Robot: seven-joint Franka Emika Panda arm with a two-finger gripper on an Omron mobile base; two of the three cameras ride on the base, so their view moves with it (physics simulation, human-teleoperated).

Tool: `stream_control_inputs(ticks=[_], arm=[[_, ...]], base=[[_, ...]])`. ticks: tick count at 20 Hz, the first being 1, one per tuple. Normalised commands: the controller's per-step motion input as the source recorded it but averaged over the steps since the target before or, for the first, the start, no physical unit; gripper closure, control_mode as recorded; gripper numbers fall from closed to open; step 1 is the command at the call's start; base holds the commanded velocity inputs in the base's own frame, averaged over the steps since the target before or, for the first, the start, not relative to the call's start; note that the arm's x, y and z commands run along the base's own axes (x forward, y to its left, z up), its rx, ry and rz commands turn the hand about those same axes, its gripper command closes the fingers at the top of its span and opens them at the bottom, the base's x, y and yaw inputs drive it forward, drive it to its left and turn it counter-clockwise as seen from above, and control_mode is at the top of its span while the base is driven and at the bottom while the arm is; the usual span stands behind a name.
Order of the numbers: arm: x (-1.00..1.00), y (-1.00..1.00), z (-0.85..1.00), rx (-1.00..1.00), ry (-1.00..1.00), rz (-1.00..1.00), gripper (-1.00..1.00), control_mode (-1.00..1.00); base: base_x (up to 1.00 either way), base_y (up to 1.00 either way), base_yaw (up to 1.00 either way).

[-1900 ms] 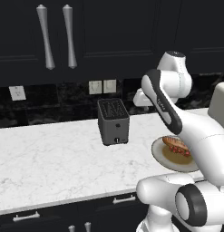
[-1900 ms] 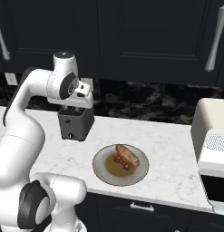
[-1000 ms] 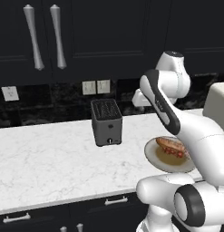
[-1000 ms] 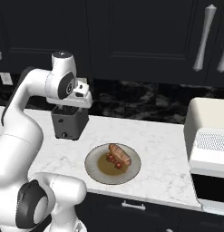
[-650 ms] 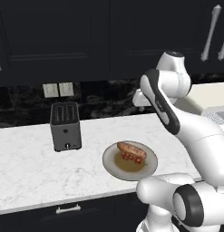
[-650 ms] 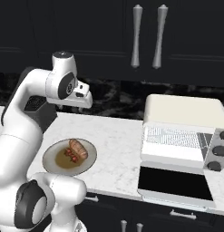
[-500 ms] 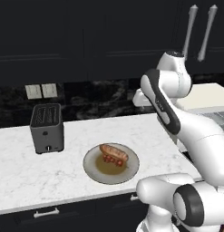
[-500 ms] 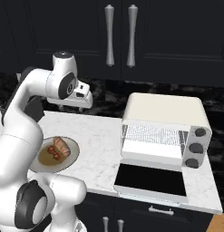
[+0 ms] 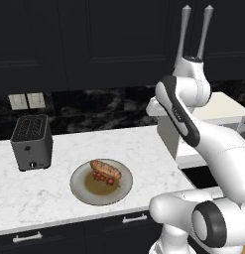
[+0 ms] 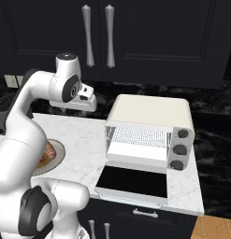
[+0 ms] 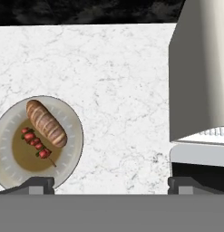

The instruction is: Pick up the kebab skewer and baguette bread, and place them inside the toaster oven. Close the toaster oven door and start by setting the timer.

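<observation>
The whole scene has slid leftward in both base views over the last moments, which is read as the base having driven to the right along the desk (image 9: 144, 149), not as any move of the things. The toaster oven (image 10: 149, 133) has thereby been brought into reach, its door (image 10: 133, 183) already folded down flat toward the robot, the rack inside exposed. Nothing has been picked up yet; the work is judged to be only at its start, the arm now placed between food and oven.

The plate (image 11: 72, 118) is seen on the desk to the left of the oven, well apart from it. On it the bread (image 11: 46, 123) lies with its long axis diagonal in the hand view, from upper left to lower right. The skewer (image 11: 37, 146) lies just beside it, roughly parallel, its bare stick end pointing to the lower right.

The fingers (image 11: 111, 185) are spread wide and hold nothing, high above the desk.
</observation>
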Motion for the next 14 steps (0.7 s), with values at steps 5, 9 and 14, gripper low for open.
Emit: stream_control_inputs(ticks=[5, 9, 14], arm=[[0.0, 0.0, 0.0, 0.0, 0.0, 0.0, -1.0, 1.0], [0.0, 0.0, 0.0, 0.0, 0.0, 0.0, -1.0, 1.0], [0.0, 0.0, 0.0, 0.0, 0.0, 0.0, -1.0, 1.0]], base=[[0.0, 0.0, 0.0], [0.0, 0.0, 0.0], [0.0, 0.0, 0.0]])
